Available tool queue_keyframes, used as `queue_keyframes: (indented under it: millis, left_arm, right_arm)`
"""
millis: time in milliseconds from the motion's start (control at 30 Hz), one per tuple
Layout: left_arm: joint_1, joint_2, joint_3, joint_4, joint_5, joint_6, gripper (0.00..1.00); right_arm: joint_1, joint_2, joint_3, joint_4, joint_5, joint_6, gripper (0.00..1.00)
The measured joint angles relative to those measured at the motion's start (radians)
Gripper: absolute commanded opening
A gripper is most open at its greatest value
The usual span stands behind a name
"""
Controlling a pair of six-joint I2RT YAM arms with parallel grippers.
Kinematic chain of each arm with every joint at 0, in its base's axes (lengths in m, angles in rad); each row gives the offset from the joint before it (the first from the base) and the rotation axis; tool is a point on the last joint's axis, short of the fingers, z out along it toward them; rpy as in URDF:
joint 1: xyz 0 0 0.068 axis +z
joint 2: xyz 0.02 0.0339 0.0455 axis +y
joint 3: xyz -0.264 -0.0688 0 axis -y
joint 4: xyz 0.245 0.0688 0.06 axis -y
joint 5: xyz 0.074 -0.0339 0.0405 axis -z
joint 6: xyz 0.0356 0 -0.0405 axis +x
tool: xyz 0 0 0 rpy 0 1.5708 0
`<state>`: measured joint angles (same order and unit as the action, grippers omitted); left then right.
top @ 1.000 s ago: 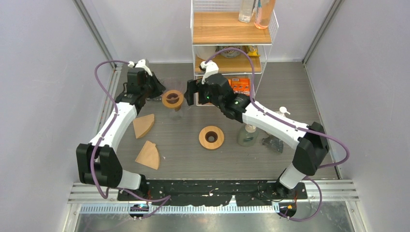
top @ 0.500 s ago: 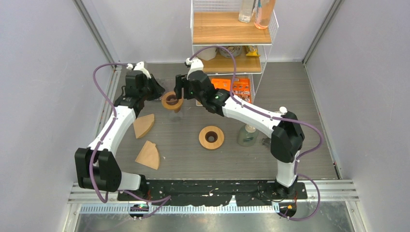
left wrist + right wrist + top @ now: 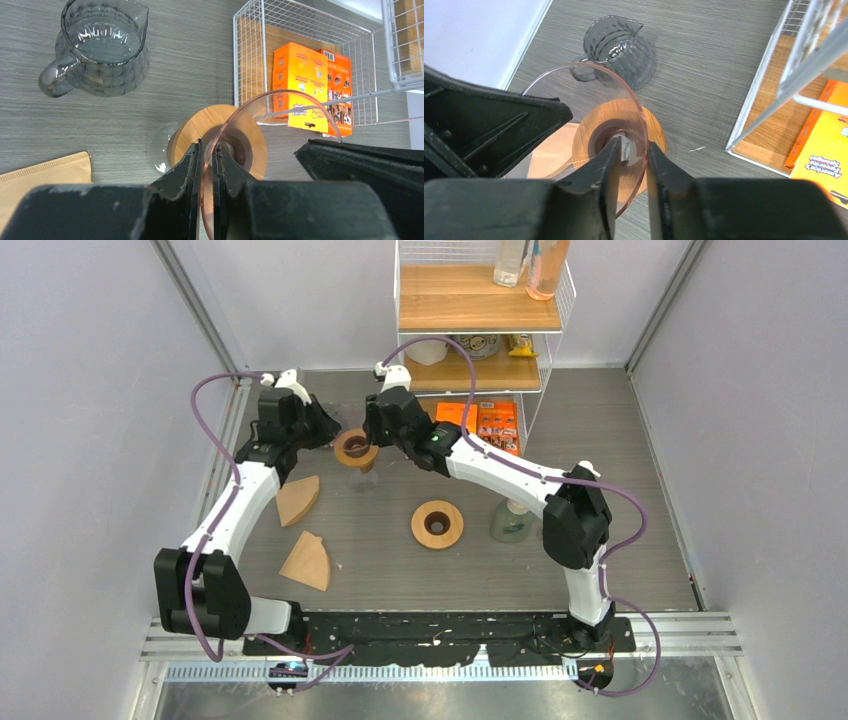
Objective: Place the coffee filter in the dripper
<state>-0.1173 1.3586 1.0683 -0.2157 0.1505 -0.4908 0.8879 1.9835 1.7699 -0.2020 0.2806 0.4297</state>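
My left fingers [image 3: 186,172] pinch the rim of the upright dripper [image 3: 356,447], mouth up, upper centre; my right fingers [image 3: 600,172] straddle it narrowly, clamping unclear.

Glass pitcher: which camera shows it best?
The left wrist view: the glass pitcher sits unobstructed, handle and spout clear. The right wrist view shows it partly behind the clear pink rim of the dripper. The top view shows it only partly and faintly; the left gripper covers the rest.
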Motion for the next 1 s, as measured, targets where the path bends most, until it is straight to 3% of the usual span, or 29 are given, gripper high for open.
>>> queue_keyframes:
  millis: [100, 1000]
  left_arm:
    - [0.000, 0.000, -0.006, -0.012, 0.000, -0.007, 0.00]
    - [-0.005, 0.009, 0.065, -0.201, -0.036, -0.061, 0.00]
  right_arm:
    - [-0.006, 0.009, 0.023, -0.017, 0.009, 0.018, 0.06]
    - [-0.038, 0.142, 0.322, -0.343, -0.139, -0.027, 0.05]
